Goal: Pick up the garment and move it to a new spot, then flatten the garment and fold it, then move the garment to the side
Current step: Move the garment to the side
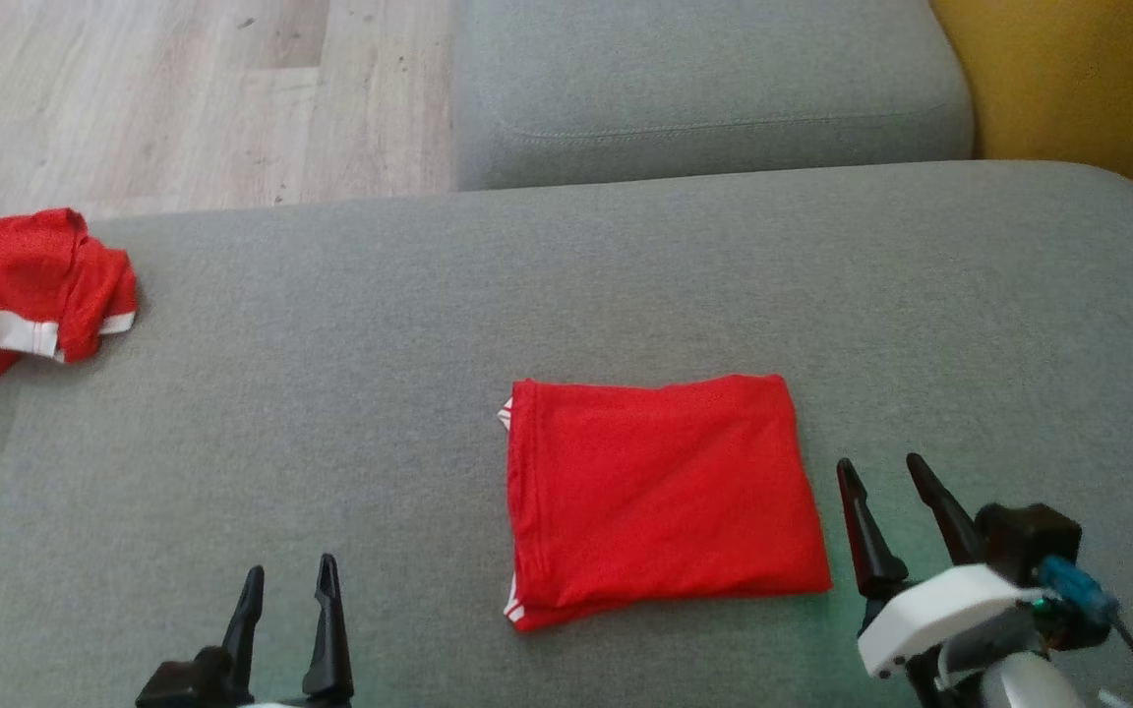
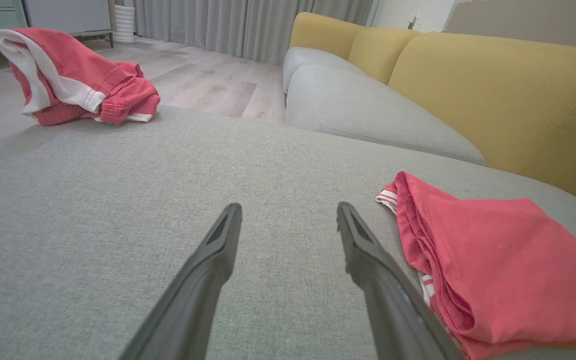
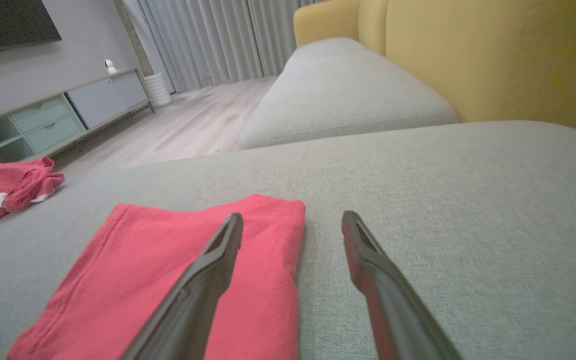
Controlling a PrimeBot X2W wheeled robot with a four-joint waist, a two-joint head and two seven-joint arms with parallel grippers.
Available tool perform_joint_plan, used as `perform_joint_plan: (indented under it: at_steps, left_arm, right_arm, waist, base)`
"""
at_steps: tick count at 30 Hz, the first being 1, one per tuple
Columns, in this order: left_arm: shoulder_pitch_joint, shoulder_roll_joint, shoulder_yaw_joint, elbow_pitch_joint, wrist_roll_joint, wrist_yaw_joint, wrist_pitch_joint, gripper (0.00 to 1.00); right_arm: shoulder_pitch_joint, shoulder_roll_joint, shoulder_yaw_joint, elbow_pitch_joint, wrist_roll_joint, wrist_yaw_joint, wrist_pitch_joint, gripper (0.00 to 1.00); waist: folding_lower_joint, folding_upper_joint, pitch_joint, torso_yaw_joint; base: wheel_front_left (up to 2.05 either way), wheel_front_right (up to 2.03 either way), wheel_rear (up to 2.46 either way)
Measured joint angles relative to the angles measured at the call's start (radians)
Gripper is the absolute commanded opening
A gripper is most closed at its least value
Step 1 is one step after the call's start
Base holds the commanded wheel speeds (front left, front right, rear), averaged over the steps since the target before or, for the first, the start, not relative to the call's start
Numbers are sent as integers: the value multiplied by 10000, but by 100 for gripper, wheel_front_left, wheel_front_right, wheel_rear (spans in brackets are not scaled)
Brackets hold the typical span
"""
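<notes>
Grey sofa seat bearing a folded red garment near its middle.
Left gripper hovers well to the garment's left, right gripper just beside its right edge; both stand wide open, holding nothing. A crumpled red-and-white cloth lies far off at the seat's left edge.

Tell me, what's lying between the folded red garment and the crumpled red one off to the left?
Nothing. In the head view, the stretch between the folded garment and the crumpled garment is bare grey cushion.
</notes>
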Motion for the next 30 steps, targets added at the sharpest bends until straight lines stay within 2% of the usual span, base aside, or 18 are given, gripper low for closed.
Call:
perform_joint_plan:
  at_steps: [14,19,28,30]
  left_arm:
    - [-300,-100,-123,59,102,-84,0,100]
    - [-513,-255,-188,228,173,-174,0,100]
    - [-589,-330,-182,330,276,-251,0,100]
    - [-599,-330,-173,330,295,-280,0,100]
  right_arm:
    - [-1263,8,-1277,779,-431,0,3887,100]
    - [-1571,-12,-1381,1024,-174,0,4577,100]
    - [-2025,-355,-1239,1453,477,0,5319,100]
    - [-2193,-416,-1099,1501,585,0,5405,43]
  waist:
    - [1,0,741,1138]
    - [2,0,1157,1594]
    - [1,0,1569,1906]
    - [1,0,1639,1874]
  base:
    - [0,0,0]
    - [0,0,0]
    - [0,0,0]
    - [0,0,0]
